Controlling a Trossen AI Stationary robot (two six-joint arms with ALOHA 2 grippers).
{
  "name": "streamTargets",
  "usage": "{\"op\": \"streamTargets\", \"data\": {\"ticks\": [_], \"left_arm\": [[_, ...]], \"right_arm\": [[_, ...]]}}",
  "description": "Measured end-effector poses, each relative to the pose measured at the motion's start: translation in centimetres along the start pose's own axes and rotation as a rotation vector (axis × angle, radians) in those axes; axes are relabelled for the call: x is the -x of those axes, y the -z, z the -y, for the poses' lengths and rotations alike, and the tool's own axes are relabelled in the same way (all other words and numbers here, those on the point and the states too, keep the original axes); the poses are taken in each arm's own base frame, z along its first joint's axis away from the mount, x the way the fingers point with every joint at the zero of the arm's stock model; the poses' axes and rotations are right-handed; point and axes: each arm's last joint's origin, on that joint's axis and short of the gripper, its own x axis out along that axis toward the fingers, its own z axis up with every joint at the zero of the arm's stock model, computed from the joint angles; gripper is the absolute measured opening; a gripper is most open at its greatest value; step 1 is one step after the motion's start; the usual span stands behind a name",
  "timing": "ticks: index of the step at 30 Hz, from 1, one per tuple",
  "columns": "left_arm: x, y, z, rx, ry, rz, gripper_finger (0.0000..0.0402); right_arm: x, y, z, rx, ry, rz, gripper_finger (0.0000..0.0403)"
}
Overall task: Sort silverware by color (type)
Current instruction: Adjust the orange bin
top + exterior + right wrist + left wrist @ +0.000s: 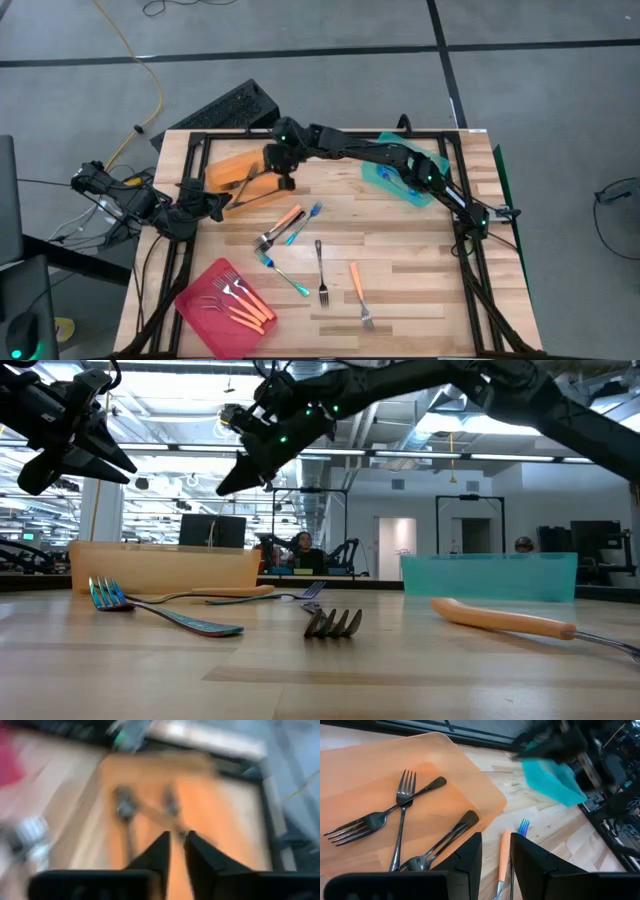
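Observation:
My right gripper [287, 183] hangs above the orange tray [232, 165], reaching in from the table's right; its fingers [164, 847] stand a narrow gap apart with nothing between them. Several dark forks [402, 805] lie flat in that tray. My left gripper [218, 205] waits open and empty at the tray's near left corner [496, 855]. Loose silverware lies flat on the table: an orange-handled fork [285, 222] beside a blue one [306, 218], a second blue fork [285, 275], a dark fork [322, 272] and another orange one [359, 293].
A teal tray [400, 182] sits at the far right under my right arm. A pink tray [196, 292] at the near left holds several orange-handled forks [243, 303]. A black frame [470, 260] borders the tabletop. Bare wood lies at the near right.

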Motion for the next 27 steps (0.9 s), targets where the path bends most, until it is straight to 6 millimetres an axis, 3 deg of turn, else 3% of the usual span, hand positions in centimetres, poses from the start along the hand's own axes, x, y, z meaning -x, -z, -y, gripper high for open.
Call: {"op": "streamTargets", "data": {"ticks": [3,10,16,23,27], "left_arm": [[0.0,0.0,0.0,0.000,0.000,0.002,0.0087],[0.0,0.0,0.0,-0.001,-0.002,0.012,0.0087],[0.0,0.0,0.0,-0.001,-0.002,0.012,0.0087],[0.0,0.0,0.0,-0.002,-0.003,0.015,0.0087],[0.0,0.0,0.0,0.000,-0.002,0.015,0.0087]], "right_arm": [[0.1,-0.1,-1.3,0.039,-0.048,-0.051,0.0017],[-1.5,1.4,-4.2,0.056,-0.156,-0.195,0.0014],[-2.2,1.0,-6.5,0.120,-0.202,-0.210,0.0014],[-3.8,3.3,-6.8,0.121,-0.188,-0.347,0.0014],[-4.9,4.4,-6.3,0.168,-0.044,-0.404,0.0014]]}}
